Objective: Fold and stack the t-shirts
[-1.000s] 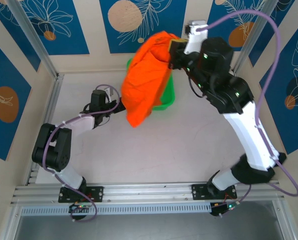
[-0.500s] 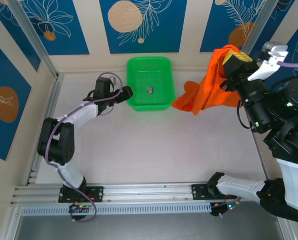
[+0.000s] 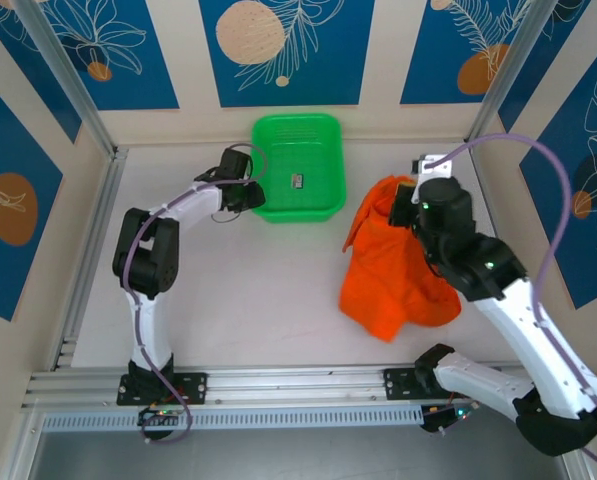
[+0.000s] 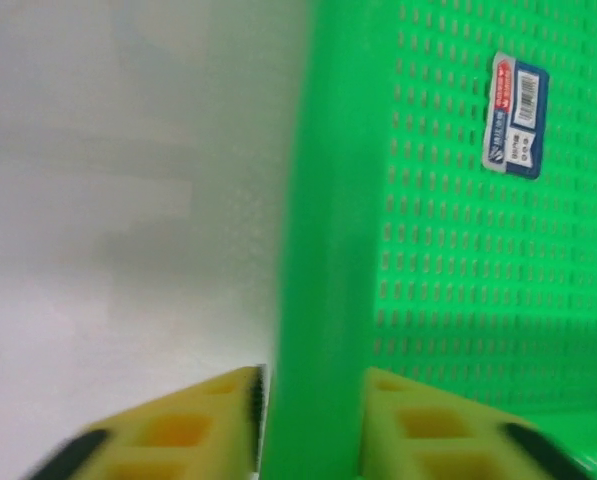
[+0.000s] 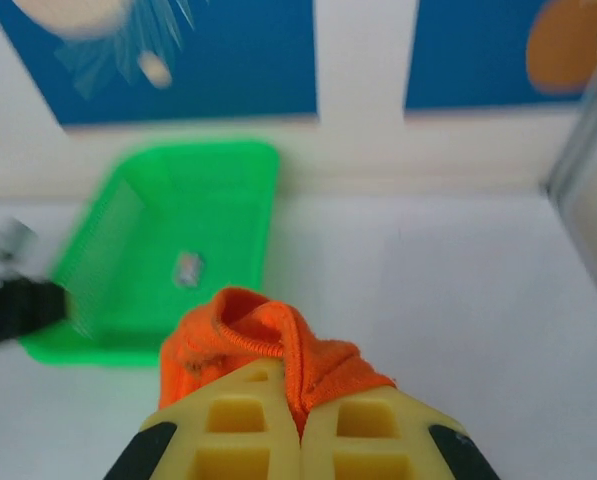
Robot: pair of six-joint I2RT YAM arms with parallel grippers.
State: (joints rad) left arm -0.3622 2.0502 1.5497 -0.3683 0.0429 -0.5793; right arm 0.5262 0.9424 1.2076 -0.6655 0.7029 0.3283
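An orange t-shirt (image 3: pixel 393 275) hangs crumpled from my right gripper (image 3: pixel 403 205), its lower part heaped on the table at the right of centre. In the right wrist view the gripper (image 5: pixel 300 420) is shut on a fold of the t-shirt (image 5: pixel 248 335) with a ribbed hem. My left gripper (image 3: pixel 250 192) is at the left wall of the green tray (image 3: pixel 296 121). Seen from the left wrist, the gripper (image 4: pixel 313 400) has its yellow fingers (image 4: pixel 208 410) pressed on both sides of the tray wall (image 4: pixel 318 250).
The tray holds nothing but a small barcode sticker (image 4: pixel 515 115) on its floor and stands against the back wall. Metal frame posts (image 3: pixel 73 90) stand at both back corners. Bare table (image 3: pixel 248 290) lies between the arms.
The right arm carried the t-shirt from above the tray to the right, then lowered it onto the table. The left gripper moved to the tray's left wall and closed on it.
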